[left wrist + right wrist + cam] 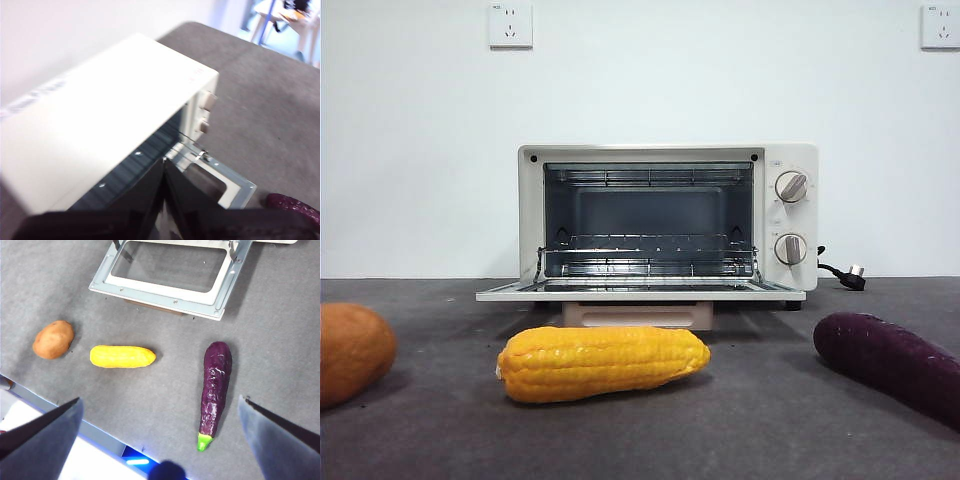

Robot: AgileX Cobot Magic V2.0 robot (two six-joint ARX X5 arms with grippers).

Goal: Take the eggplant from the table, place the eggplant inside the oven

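The eggplant (892, 362) lies on the table (760, 425) at the front right, dark purple; its green stem cap shows only in the right wrist view. My right gripper (160, 399) hangs open high above the table, with the eggplant (215, 390) lying between its spread jaws, nearer one side. The cream-white oven (660, 152) stands in the middle with its glass door (640, 292) folded down flat and a wire rack inside. My left gripper (164, 164) hovers shut and empty in front of the oven, higher than its top (110, 115). The eggplant's tip (295, 206) shows at that view's corner.
A yellow corn cob (603, 362) lies in front of the open door. An orange-brown potato (350, 352) sits at the far left. The oven's black plug (848, 276) lies behind it on the right. The table's near edge (65, 420) runs close in front of the corn.
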